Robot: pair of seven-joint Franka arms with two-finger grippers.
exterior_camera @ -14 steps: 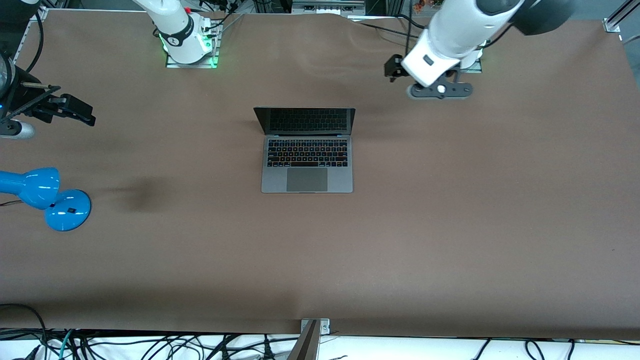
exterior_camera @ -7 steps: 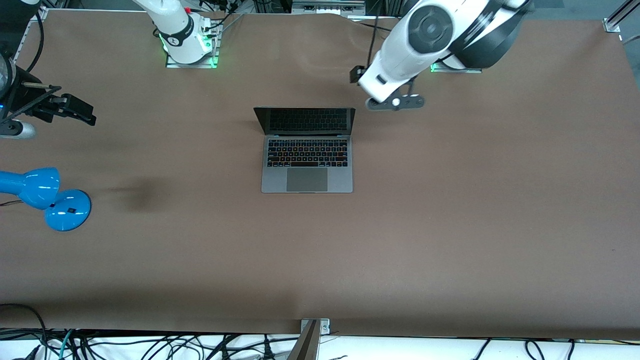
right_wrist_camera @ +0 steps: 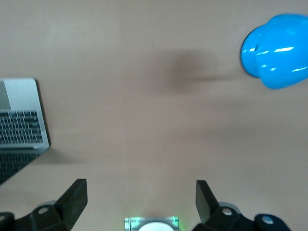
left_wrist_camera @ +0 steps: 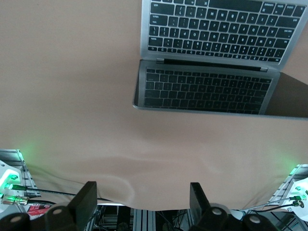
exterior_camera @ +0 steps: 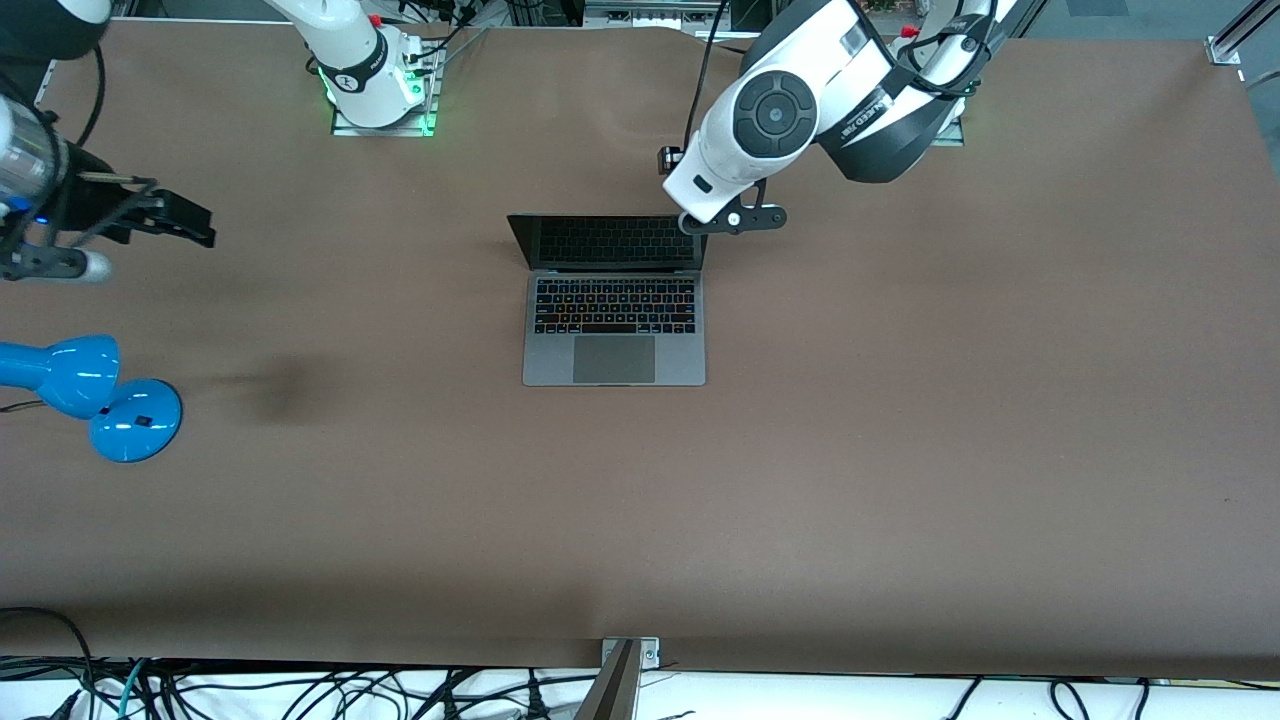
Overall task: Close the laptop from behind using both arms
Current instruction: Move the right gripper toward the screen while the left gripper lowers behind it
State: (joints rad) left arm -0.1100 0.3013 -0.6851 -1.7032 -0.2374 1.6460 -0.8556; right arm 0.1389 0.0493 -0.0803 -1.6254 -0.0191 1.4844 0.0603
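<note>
Front view: the laptop [exterior_camera: 614, 300] lies open — trackpad toward the camera, lid upright; left gripper [left_wrist_camera: 142, 199] spread above its lid, right gripper [right_wrist_camera: 142, 197] spread, well apart.

A brown worktop [exterior_camera: 900, 420] fills the front view, its cover rippled into soft wrinkles near the robots' end. Down at the right arm's end sits a blue lamp [exterior_camera: 85, 395], glossy, its round base flat on the worktop and its shade just beside it, reaching off the edge of view. The right wrist view catches that lamp as a bright blue dome. Along the edge nearest the front camera, a tangle of black cables [exterior_camera: 300, 690] hangs below the worktop, with a metal bracket [exterior_camera: 628, 655] at the middle.
</note>
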